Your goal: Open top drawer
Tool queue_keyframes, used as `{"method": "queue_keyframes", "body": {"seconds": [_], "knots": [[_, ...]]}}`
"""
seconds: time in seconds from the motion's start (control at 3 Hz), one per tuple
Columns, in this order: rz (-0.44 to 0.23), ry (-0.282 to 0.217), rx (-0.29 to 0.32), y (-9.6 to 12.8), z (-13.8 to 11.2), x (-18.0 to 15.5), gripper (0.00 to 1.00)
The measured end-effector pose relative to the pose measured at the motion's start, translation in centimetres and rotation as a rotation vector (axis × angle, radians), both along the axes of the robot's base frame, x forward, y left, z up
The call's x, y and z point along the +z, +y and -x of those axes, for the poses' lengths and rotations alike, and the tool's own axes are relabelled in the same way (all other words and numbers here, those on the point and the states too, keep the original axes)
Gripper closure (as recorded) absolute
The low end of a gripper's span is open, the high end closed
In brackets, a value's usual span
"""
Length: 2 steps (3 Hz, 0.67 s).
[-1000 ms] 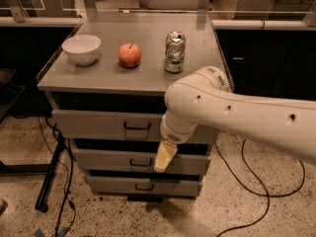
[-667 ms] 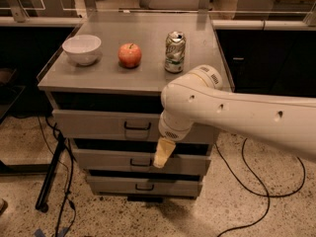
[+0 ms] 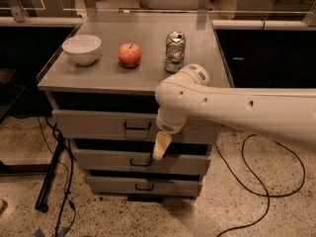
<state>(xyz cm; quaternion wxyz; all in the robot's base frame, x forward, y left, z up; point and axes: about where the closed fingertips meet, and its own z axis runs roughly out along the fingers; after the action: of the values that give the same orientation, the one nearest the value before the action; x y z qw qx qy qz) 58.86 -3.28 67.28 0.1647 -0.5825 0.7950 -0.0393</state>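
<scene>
The top drawer (image 3: 98, 124) is the uppermost of three grey metal drawers in a cabinet, with a small dark handle (image 3: 137, 127) at its centre. Its front stands slightly forward of the cabinet body. My gripper (image 3: 159, 147) hangs from the white arm (image 3: 237, 110) that reaches in from the right. It points down in front of the drawer fronts, just right of and below the top drawer's handle, over the gap above the middle drawer (image 3: 108, 159).
On the cabinet top (image 3: 148, 78) stand a white bowl (image 3: 82, 48), a red apple (image 3: 129, 55) and a green drink can (image 3: 174, 51). The bottom drawer (image 3: 143, 185) is below. Black cables (image 3: 256, 181) lie on the floor at the right, and a black stand leg (image 3: 52, 174) is at the left.
The arm and gripper have shifted slightly left and a little lower, staying in front of the drawer fronts. The drawers have not visibly moved.
</scene>
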Motion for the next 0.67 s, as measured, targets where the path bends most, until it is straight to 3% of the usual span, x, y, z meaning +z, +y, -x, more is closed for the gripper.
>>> {"method": "queue_keyframes", "body": {"seconds": [0.33, 0.67], "knots": [[0.0, 0.0, 0.0, 0.0, 0.0, 0.0, 0.0], [-0.005, 0.069, -0.007, -0.1, 0.2, -2.2, 0.0]]}}
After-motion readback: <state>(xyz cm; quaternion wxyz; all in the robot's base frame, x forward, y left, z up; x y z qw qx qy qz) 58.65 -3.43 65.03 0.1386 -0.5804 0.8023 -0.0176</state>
